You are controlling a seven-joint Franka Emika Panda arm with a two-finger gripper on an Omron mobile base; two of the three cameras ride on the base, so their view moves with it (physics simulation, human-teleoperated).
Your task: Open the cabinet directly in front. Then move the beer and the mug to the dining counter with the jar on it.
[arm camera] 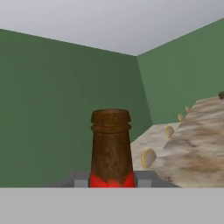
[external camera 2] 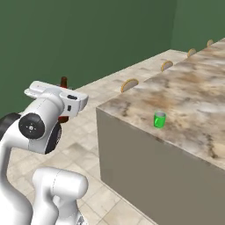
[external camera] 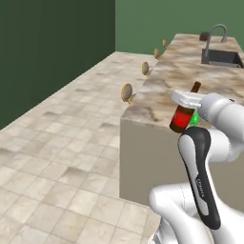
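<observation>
My gripper (external camera: pixel 185 109) is shut on the beer (external camera: pixel 184 116), a dark brown bottle with a red label, and holds it tilted in the air. In the hand view its neck (arm camera: pixel 110 144) rises between the fingertips (arm camera: pixel 81 179). The right base view shows the beer (external camera 2: pixel 64 82) over the floor, left of the dining counter's (external camera 2: pixel 193 94) near end. The green mug (external camera 2: pixel 159 119) stands upright on the marble top near that end's edge; in the left base view the mug (external camera: pixel 195 119) peeks out behind the bottle. The jar (external camera: pixel 205 36) sits at the far end by the faucet. The cabinet is out of view.
A dark sink (external camera: pixel 221 57) with an arched faucet (external camera: pixel 218 32) is set into the far part of the counter. Round gold-framed stools (external camera: pixel 127 93) line its left side. Tiled floor (external camera: pixel 62 143) stretches left to a green wall.
</observation>
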